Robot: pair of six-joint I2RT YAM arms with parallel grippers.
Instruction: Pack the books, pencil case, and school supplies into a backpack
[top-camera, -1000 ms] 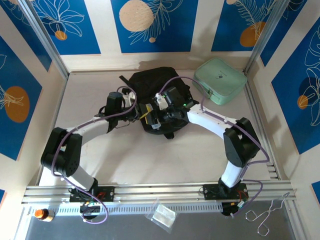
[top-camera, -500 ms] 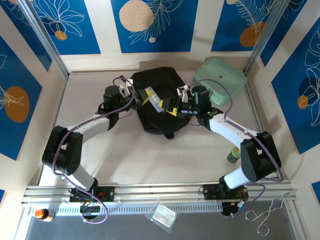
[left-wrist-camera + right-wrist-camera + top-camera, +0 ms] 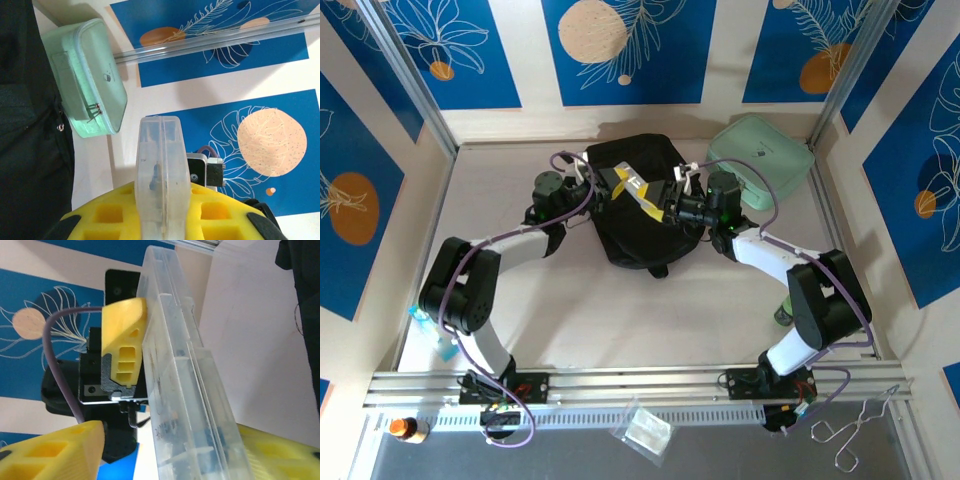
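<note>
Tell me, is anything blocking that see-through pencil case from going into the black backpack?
Nothing visible does. The flat transparent plastic pencil case, clamped in the left tool, hangs over the soft black fabric backpack. Whether its zip is open, I cannot tell.

Left wrist cam here: my left end effector [image 3: 162, 222] has its yellow pads [image 3: 120, 202] pressed on either side of the clear pencil case [image 3: 162, 160]. I'm seeing the case edge-on, standing up the middle of the frame. There's something bluish inside, can't make out what. Black backpack [image 3: 25, 150] fabric runs down the left edge, with the mint-green case [image 3: 82, 75] just beside it. Behind all that are blue leaf-print wall panels [image 3: 240, 60] and a metal rail [image 3: 210, 41].
</note>
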